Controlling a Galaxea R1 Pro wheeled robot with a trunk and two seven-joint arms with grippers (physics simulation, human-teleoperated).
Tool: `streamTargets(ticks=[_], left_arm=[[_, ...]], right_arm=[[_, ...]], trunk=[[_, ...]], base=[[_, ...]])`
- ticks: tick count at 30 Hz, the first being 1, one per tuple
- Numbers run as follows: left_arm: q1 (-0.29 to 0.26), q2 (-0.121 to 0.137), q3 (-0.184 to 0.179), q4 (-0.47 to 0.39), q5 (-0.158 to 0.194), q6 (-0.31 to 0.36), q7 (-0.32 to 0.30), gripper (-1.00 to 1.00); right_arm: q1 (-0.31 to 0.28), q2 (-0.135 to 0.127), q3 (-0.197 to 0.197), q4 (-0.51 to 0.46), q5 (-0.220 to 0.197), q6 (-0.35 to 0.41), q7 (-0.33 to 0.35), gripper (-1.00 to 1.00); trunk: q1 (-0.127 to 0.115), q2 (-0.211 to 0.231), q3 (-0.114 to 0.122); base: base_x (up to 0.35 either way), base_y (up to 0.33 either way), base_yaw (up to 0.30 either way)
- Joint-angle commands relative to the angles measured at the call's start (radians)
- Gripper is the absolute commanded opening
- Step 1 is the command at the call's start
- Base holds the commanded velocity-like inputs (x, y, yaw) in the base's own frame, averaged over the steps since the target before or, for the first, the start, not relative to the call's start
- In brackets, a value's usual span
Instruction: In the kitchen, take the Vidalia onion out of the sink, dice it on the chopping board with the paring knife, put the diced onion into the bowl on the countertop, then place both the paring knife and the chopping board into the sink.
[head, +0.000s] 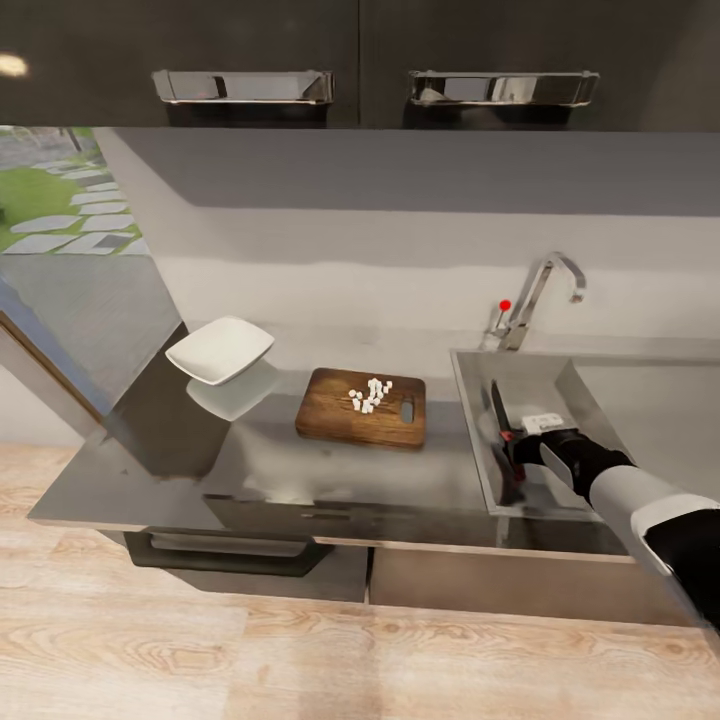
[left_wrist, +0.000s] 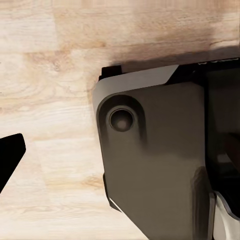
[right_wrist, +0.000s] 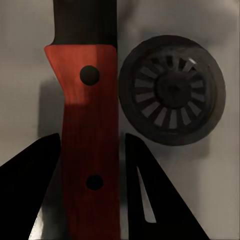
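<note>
Steel sink (head: 560, 372): head view; sunk into the dark surface (head: 300, 470), chrome tap (head: 535, 295) with red knob behind it.
Right end effector (head: 512, 450): reaches into the basin, holding the paring knife (head: 497, 405) with its blade pointing toward the wall.
Chopping board (head: 340, 415): just left of the sink, white diced onion (head: 368, 393) piled near its slot.
Bowl (head: 220, 350): white, at the surface's left end, apart from the board.
Left wrist view: pale wood floor (left_wrist: 45, 75) and a dark grey robot body panel (left_wrist: 160, 160); left end effector's opening cannot be told.
Right wrist view: dark fingers (right_wrist: 30, 195) sit on either side of the red handle (right_wrist: 90, 145), close against it; round drain (right_wrist: 171, 90) just beside.
</note>
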Motion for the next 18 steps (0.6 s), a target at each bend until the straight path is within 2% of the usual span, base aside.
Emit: streamTargets(ticks=[1,7,11,12,18], left_arm=[[-0.002,-0.001,-0.008,0.005,0.007,-0.007,0.000,1.00],[-0.002,-0.001,-0.008,0.005,0.007,-0.007,0.000,1.00],[-0.002,-0.002,-0.008,0.005,0.007,-0.006,0.000,1.00],[-0.002,-0.002,-0.008,0.005,0.007,-0.006,0.000,1.00],[-0.002,-0.002,-0.008,0.005,0.007,-0.007,0.000,1.00]], right_arm=[[-0.001,0.000,0.008,0.003,-0.009,0.005,0.001,-1.00],[-0.001,0.002,0.008,0.028,-0.009,0.004,0.002,-1.00],[-0.001,0.009,0.008,0.059,-0.009,-0.008,0.002,-1.00],[-0.001,0.011,0.008,0.065,-0.009,-0.014,0.002,1.00],[-0.001,0.028,0.008,0.094,-0.010,-0.033,0.002,1.00]], trunk=[[0.001,-0.001,-0.001],[0.001,-0.001,-0.001],[0.001,-0.001,-0.001],[0.001,-0.001,-0.001],[0.001,-0.001,-0.001]], base=[[0.260,0.000,0.000],[0.262,0.000,0.000],[0.126,0.000,0.000],[0.039,0.000,0.000],[0.009,0.000,0.000]])
